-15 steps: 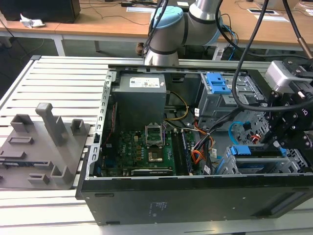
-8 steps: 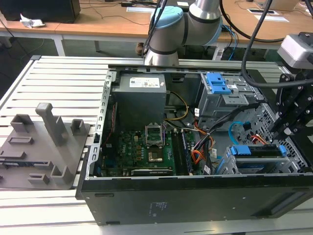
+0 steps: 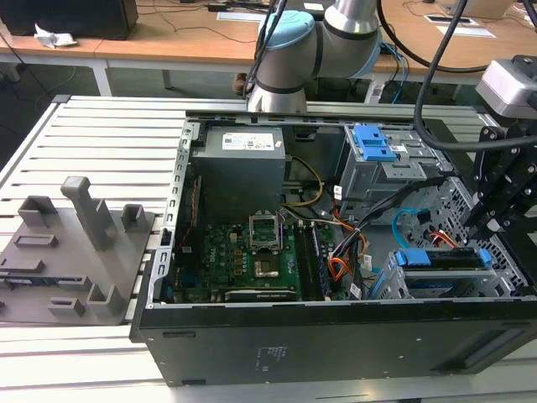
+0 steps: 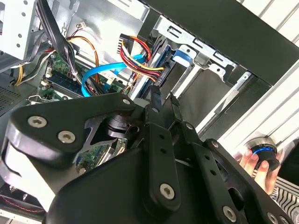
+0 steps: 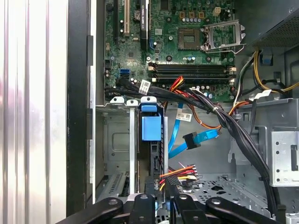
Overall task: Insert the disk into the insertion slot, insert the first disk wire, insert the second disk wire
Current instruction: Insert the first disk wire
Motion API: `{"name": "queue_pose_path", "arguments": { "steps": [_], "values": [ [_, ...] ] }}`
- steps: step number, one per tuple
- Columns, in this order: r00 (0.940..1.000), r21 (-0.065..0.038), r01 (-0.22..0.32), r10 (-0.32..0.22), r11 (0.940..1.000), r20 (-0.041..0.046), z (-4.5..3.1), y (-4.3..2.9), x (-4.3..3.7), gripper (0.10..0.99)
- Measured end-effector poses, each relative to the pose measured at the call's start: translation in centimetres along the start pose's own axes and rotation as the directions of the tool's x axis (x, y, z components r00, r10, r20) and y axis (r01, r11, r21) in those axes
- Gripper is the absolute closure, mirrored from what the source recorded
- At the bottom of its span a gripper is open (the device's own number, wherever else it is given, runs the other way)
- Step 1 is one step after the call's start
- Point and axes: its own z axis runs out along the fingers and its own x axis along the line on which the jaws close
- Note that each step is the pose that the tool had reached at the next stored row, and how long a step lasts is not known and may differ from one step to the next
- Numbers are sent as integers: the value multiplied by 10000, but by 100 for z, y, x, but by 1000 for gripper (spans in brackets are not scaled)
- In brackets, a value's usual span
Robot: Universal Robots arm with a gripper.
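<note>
Black metal pincer (image 4: 163, 97), bolted links. Open or closed: part open. Just beyond it, stiff red-yellow-black wires (image 5: 180, 171) crowd one end of the disk (image 3: 443, 258). The disk is flat with a blue plastic frame, seated in the perforated sheet-metal slot (image 3: 384, 284), at 4 o'clock in the exterior view. Thin light-blue cable (image 3: 401, 220) loops at its 11 o'clock. Farther: green circuit board (image 3: 252, 252); ribbed aluminium table (image 3: 101, 134) at 9 o'clock.

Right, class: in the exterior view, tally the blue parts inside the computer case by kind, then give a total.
Latch: 1
Disk caddy: 1
Light-blue wire: 1
Total: 3
</note>
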Motion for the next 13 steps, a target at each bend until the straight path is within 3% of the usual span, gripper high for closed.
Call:
{"name": "queue_pose_path", "arguments": {
  "steps": [1,2,8,13],
  "values": [
    [10000,0,0,0,10000,0,0,0,0,859],
    [10000,0,0,0,10000,1,0,0,0,980],
    [10000,0,0,0,10000,-1,-2,1,0,980],
    [10000,0,-1,1,10000,0,4,103,2,980]
  ]
}}
